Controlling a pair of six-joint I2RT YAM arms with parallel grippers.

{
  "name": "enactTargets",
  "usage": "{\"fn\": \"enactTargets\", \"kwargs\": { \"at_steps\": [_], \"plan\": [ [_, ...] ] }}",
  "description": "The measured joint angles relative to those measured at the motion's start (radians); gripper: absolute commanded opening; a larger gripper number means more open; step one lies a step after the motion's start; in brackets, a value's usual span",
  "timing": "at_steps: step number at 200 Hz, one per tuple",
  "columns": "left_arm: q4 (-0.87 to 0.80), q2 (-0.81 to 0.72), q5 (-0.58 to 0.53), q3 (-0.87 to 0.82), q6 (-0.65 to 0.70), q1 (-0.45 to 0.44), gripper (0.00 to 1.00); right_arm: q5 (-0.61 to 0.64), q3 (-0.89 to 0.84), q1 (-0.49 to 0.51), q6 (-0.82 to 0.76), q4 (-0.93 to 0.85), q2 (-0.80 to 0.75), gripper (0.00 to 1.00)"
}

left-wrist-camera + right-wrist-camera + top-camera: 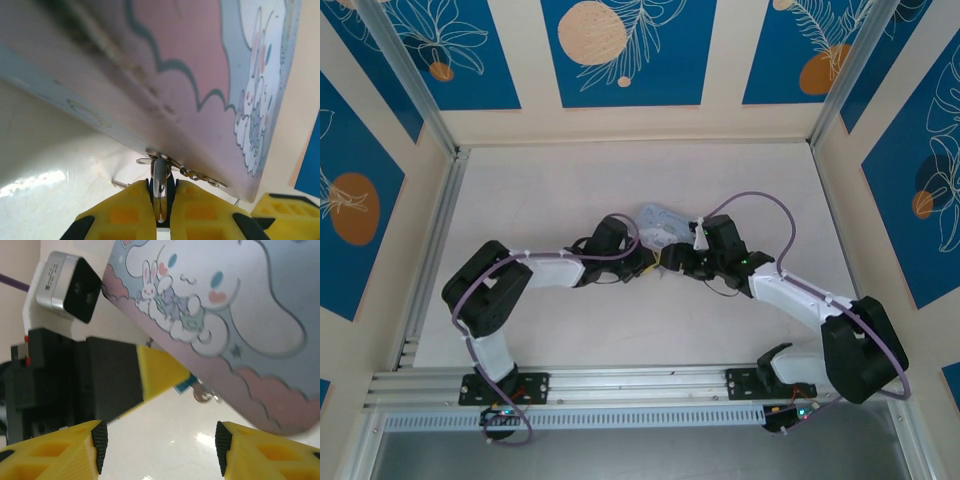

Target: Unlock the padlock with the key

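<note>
Padlock (184, 385): a sliver of blue body shows at the tip of the left pincer (161, 186). It lies just below the edge of the cartoon-printed tin box (240, 315), about mid-bench (570, 180). Left pincer: yellow fingers (125, 212) are closed tight on a grey metal loop (160, 192), which seems to be the padlock's metal part and reaches up to the box's rim. Small metal ring (202, 396): hangs just right of the blue body, against the box edge. Right pincer (160, 445): fingers are spread wide with nothing between them, near the padlock but apart from it. Seen from overhead, both pincers meet tip to tip on the near side of the box.
</note>
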Motion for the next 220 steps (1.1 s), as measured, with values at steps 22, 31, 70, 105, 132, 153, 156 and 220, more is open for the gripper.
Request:
{"fn": "enactTargets", "kwargs": {
  "at_steps": [22, 31, 70, 105, 132, 153, 156, 220],
  "plan": [
    [-0.011, 0.003, -0.026, -0.002, 0.002, -0.01, 0.15, -0.025, 0.0, 0.0, 0.039, 0.029, 0.031, 0.61],
    [-0.014, 0.003, -0.035, -0.003, 0.006, -0.01, 0.21, -0.034, 0.0, 0.0, 0.051, 0.045, 0.037, 0.61],
    [-0.03, -0.004, -0.033, -0.003, 0.05, -0.022, 0.5, -0.039, -0.012, 0.002, 0.07, 0.076, 0.039, 0.61],
    [-0.092, -0.058, -0.053, -0.026, 0.081, -0.02, 0.7, -0.034, -0.023, 0.024, 0.074, 0.068, 0.0, 0.61],
    [-0.138, -0.114, -0.07, -0.047, 0.103, -0.006, 0.8, -0.025, -0.039, 0.05, 0.077, 0.05, -0.057, 0.61],
    [-0.18, -0.159, -0.087, -0.053, 0.124, 0.023, 0.85, -0.019, -0.055, 0.061, 0.077, 0.048, -0.075, 0.61],
    [-0.183, -0.165, -0.091, -0.053, 0.125, 0.029, 0.86, -0.019, -0.059, 0.062, 0.077, 0.048, -0.075, 0.61],
    [-0.273, -0.27, -0.141, -0.011, 0.195, 0.144, 0.99, -0.001, -0.079, 0.066, 0.072, 0.018, 0.03, 0.6]
  ]
}}
